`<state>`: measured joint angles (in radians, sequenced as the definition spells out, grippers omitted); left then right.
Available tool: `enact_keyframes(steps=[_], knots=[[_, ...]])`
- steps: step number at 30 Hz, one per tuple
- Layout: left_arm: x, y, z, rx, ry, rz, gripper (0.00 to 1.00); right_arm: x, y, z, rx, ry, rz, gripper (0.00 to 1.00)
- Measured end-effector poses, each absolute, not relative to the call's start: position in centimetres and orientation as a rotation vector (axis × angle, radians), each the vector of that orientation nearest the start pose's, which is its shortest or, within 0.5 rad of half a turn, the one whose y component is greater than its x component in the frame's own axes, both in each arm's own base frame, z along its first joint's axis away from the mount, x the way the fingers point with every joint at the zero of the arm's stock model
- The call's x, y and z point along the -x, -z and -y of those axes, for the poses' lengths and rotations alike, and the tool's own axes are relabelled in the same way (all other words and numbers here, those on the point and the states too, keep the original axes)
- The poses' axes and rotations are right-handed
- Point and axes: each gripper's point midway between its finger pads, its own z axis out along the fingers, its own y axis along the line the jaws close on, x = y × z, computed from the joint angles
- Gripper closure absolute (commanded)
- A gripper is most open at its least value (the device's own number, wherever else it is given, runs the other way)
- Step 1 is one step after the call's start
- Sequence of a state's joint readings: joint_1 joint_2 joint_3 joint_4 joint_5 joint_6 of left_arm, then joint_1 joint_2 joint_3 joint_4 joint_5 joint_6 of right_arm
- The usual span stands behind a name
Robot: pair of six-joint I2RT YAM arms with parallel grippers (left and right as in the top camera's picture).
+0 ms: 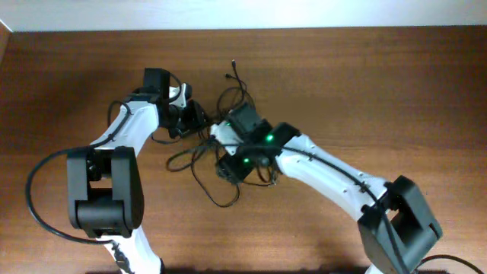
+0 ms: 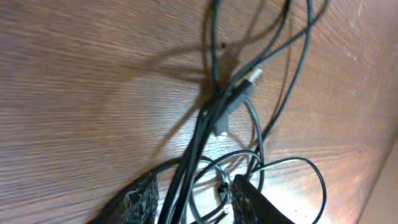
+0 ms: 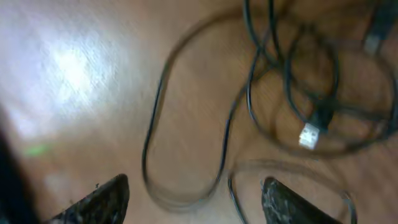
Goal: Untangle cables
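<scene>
**Cables in one knot at mid-table, neither gripper holding**

Closest in, the right gripper (image 3: 194,183) hangs low over the table (image 1: 380,84) with its fingers spread wide. Between them there is only bare wood and one slack loop of cord lying flat below, so it holds nothing. The left gripper (image 2: 193,183) stands partly open. A bundle of the cables (image 2: 189,155) runs up through its gap, but the fingers stand clear on either side, so no clamp shows.

Just beyond the left fingers, the bundle reaches a dark plug with a silver tip (image 2: 241,92), where several strands cross. Beyond the right fingers, rings of cord overlap around a white-tipped plug (image 3: 309,135).

From overhead, the heap sits between the two grippers at mid-table. Loops spill toward the robot, and one loose end (image 1: 233,70) points toward the far edge.

The job looks to be at an early stage. No cord lies apart on its own, and the crossings around both plugs are not undone. Nearly all of the separating appears left to do.
</scene>
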<state>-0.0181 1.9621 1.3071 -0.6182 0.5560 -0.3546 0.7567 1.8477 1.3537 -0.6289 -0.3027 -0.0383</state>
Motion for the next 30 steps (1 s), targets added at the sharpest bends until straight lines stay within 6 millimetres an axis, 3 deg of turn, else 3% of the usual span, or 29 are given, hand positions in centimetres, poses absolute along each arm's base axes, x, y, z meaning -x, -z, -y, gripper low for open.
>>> enact_keyframes(steps=[2, 6, 8, 10, 15, 18, 20, 22, 25, 30], knots=[[-41.5, -4.5, 9.2, 0.390, 0.871, -2.805, 0.63, -28.4, -8.5, -35.2, 1.189, -0.575, -2.462, 0.41], [-41.5, -4.5, 9.3, 0.398, 0.872, -2.806, 0.68, -29.0, -5.4, -35.9, 1.203, -0.517, -2.480, 0.43], [-41.5, -4.5, 9.3, 0.399, 0.872, -2.806, 0.71, -30.4, -4.5, -36.1, 1.176, -0.459, -2.454, 0.42], [-41.5, -4.5, 9.3, 0.402, 0.873, -2.806, 0.72, -31.5, -4.9, -36.5, 1.148, -0.432, -2.412, 0.43], [-41.5, -4.5, 9.3, 0.411, 0.874, -2.806, 0.80, -32.0, -5.5, -36.5, 1.020, -0.467, -2.456, 0.43], [-41.5, -4.5, 9.3, 0.414, 0.875, -2.807, 0.93, -36.1, -9.4, -35.6, 0.720, -0.566, -2.430, 0.43], [-41.5, -4.5, 9.2, 0.422, 0.868, -2.810, 1.00, -38.6, -10.2, -34.3, 0.557, -0.610, -2.429, 0.43], [-41.4, -4.4, 9.1, 0.423, 0.859, -2.812, 1.00, -39.9, -11.0, -34.4, 0.496, -0.681, -2.396, 0.43], [-41.5, -4.4, 9.1, 0.423, 0.854, -2.813, 1.00, -39.7, -10.5, -35.5, 0.451, -0.757, -2.410, 0.48], [-41.5, -4.4, 9.1, 0.422, 0.854, -2.813, 1.00, -39.2, -7.1, -36.0, 0.353, -0.828, -2.517, 0.53]])
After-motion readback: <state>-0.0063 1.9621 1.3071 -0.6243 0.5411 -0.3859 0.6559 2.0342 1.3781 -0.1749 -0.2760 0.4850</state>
